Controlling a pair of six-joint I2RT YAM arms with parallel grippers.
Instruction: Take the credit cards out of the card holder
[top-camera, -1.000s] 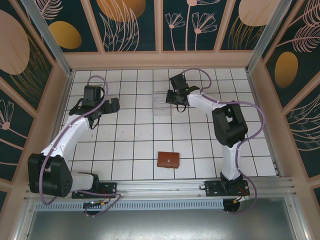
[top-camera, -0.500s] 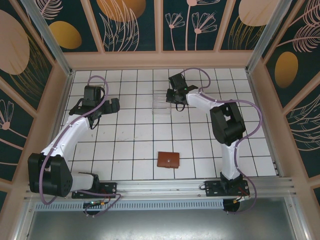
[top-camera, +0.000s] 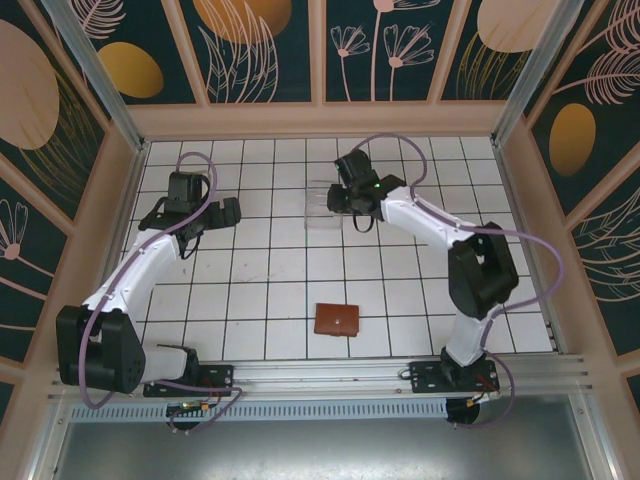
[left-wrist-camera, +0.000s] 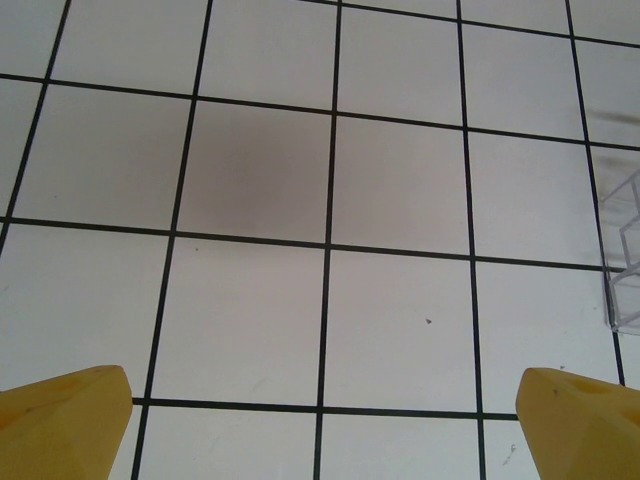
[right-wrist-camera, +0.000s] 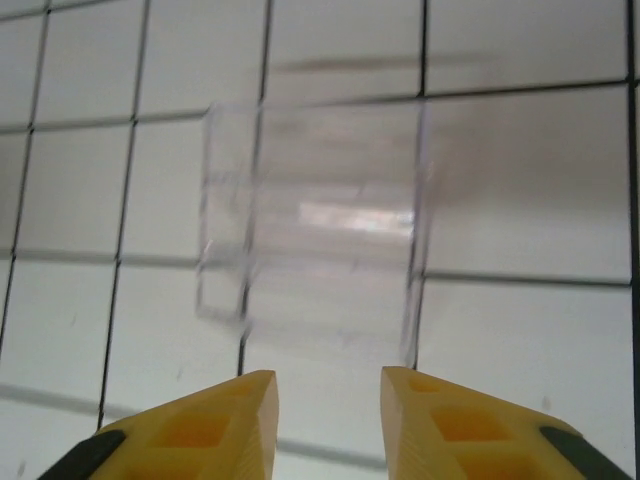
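The card holder is a brown leather wallet lying folded shut with its snap tab on top, on the tiles near the front middle. The credit cards are hidden from view. My left gripper hovers over the back left tiles, far from the wallet. Its yellow fingertips stand wide apart, open and holding nothing. My right gripper hangs at the back middle, well away from the wallet. In the right wrist view the gripper is open with a narrow gap and nothing between the fingers.
A clear plastic box stands on the back tiles just in front of my right gripper; the box looks blurred there. Its corner shows at the right edge of the left wrist view. Wooden walls ring the floor.
The right arm's elbow has swung out to the right and its gripper has edged toward the clear box. The left arm and the wallet have not moved.
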